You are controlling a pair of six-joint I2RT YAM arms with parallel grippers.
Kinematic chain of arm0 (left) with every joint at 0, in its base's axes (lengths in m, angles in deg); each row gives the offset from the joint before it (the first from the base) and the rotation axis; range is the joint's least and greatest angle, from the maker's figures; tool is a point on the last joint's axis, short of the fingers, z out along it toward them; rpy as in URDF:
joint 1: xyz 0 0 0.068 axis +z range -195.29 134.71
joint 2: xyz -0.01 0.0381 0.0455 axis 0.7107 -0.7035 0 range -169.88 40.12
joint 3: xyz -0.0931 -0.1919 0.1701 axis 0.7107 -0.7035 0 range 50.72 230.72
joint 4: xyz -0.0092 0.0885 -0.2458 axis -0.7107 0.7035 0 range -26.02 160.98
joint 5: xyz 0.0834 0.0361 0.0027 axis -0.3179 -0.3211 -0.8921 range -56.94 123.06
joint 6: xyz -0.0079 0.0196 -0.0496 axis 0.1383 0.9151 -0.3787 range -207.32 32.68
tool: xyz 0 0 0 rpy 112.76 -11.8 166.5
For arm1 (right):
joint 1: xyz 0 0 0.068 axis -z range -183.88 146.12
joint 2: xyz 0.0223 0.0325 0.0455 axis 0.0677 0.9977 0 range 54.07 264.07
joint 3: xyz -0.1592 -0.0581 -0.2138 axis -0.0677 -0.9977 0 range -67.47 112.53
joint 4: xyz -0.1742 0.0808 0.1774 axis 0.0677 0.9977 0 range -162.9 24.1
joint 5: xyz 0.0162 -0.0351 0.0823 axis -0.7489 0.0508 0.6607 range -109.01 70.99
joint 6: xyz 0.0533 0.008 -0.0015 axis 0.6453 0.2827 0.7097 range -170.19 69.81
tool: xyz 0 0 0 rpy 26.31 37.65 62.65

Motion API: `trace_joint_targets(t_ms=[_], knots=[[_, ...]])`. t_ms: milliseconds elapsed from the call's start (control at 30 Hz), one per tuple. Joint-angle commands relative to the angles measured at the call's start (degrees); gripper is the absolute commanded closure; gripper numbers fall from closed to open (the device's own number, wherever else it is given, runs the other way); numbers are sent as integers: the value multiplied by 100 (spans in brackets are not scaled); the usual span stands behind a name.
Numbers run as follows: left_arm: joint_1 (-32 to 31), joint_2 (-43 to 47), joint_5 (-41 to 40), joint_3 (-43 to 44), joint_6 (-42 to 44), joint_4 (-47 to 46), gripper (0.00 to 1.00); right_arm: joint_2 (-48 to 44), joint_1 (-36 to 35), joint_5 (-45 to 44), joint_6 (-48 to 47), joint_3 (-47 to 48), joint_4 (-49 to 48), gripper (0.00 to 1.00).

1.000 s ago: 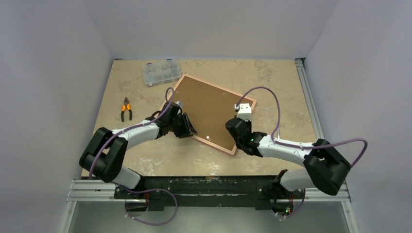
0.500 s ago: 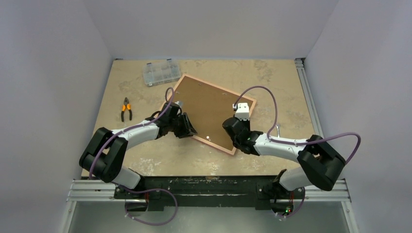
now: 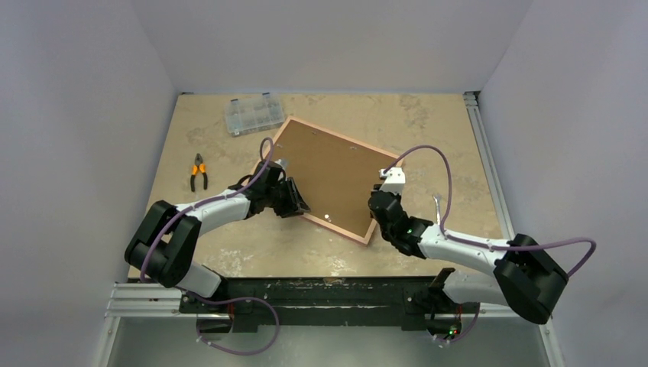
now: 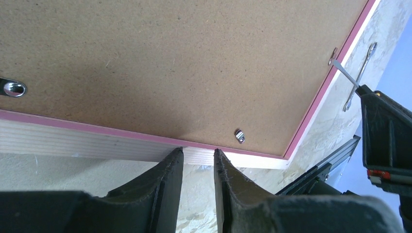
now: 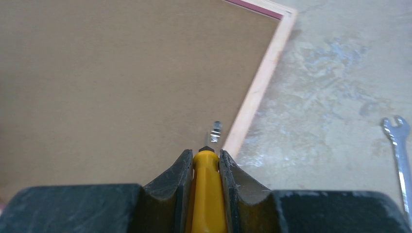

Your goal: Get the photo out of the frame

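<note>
near rim of the frame (image 4: 73,141): the left gripper (image 4: 199,154) sits against the pale wooden edge. its fingers are a narrow gap apart with nothing between them, placed to brace the frame against sliding.

right of the frame's near corner: the right gripper (image 5: 205,154) is clamped on a yellow-handled screwdriver (image 5: 208,194). the blade reaches a small metal tab (image 5: 216,130) just inside the frame's right rim.

the frame lies face down on the table (image 3: 428,122), with the brown backing board (image 3: 336,180) uppermost and seated in it. the photo is not visible and is judged to lie beneath the board.

step in hand, as judged: moving the tabs clear so the board can lift out. to do it well, the blade should stay low on the tab and push along the board rather than into it, while the left gripper steadies the rim. a slip could gouge the board or skid the frame.

not in the way: the tabs by the near rim appear turned clear of it.

around the frame: a wrench (image 5: 401,160) lies on the table to its right, pliers (image 3: 199,172) well to its left, and a clear compartment box (image 3: 252,115) beyond its far left corner.
</note>
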Motion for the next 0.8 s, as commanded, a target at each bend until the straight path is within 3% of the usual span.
trace_joint_targets(t_ms=[0, 200, 333, 400, 567, 700, 767], knots=[[-10, -251, -270, -307, 119, 515, 71, -385, -60, 723, 238, 100, -483, 100], [-6, -263, -217, -311, 89, 468, 72, -353, -57, 689, 227, 485, 113, 100], [-10, -166, -149, -317, 161, 479, 70, -206, -42, -129, 723, 1014, 1566, 100], [-6, -15, -34, -345, 281, 384, 62, -94, 86, -430, 1038, 1305, 2340, 100], [-8, 769, 163, -523, 380, 174, 38, -290, 1194, -21, 975, 1455, 2785, 100], [-10, 1459, 221, -479, 534, 331, 29, -381, 1893, -92, 660, 1836, 3153, 100], [-10, 1741, 280, -434, 609, 416, 28, -424, 2679, 589, 647, 1986, 3208, 100]])
